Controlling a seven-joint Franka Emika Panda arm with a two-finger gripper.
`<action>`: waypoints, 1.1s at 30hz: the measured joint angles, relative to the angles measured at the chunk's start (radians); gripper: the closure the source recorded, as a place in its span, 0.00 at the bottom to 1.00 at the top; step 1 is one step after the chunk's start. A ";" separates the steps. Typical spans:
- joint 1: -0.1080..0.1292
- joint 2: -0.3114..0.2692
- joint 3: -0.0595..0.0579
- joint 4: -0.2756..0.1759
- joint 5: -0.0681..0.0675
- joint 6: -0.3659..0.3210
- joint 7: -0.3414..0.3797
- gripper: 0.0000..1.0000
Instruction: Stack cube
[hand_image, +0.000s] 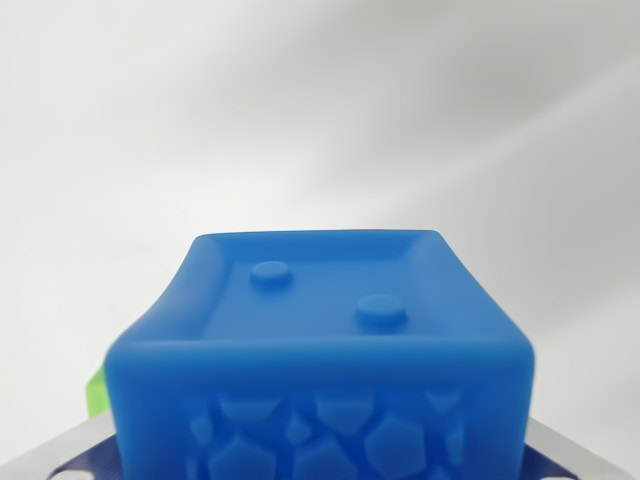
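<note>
The blue cube (320, 350) fills the lower half of the wrist view, very close to the camera, its upper face recessed with two raised studs and its near face patterned with embossed polygons. Silvery metal parts (75, 450) flank it at the bottom corners, probably part of the end effector, but the fingertips themselves are hidden, so I cannot tell whether it is pinching the cube or standing spread around it. A sliver of green (95, 392) peeks out at the wrist view's left edge of the cube; it may be a second block, though too little shows to be sure. Behind is only a pale, blurred tabletop (320, 110). The main risk, as I judge it, is blindness: the cube blocks almost everything beneath it, so alignment over a base block cannot be checked from here. An off-centre placement could leave the cube tilted on an edge, and a weak or skewed grip could let it twist on release.
</note>
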 joint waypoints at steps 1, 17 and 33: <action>0.002 -0.001 0.000 -0.001 0.000 0.000 0.003 1.00; 0.053 -0.016 0.010 -0.010 -0.005 -0.005 0.067 1.00; 0.099 -0.026 0.021 -0.012 -0.009 -0.011 0.128 1.00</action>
